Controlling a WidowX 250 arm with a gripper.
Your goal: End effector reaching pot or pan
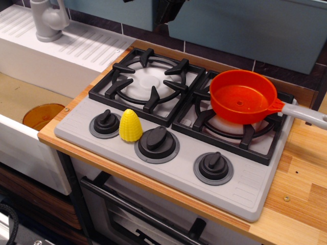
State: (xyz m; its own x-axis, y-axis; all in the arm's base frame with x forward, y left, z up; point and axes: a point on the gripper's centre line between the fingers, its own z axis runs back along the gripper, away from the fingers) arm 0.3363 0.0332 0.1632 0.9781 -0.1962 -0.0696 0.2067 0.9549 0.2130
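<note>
The orange-red saucepan (243, 96) sits upright on the stove's right burner grate (240, 133). Its light-grey handle (305, 114) points right, out past the stove edge. The pan looks empty. A black shape (162, 11) shows at the top edge between the two teal wall panels. It looks like part of my gripper, far behind and to the left of the pan. Its jaws do not show, so I cannot tell whether it is open or shut.
A yellow toy corn (130, 125) stands on the grey stove panel between the left (104, 123) and middle knobs (157, 142). The left burner grate (148, 79) is bare. A translucent amber cup (42, 115) lies in the sink at left, below the grey faucet (47, 19). The wooden counter (299, 178) runs along the right.
</note>
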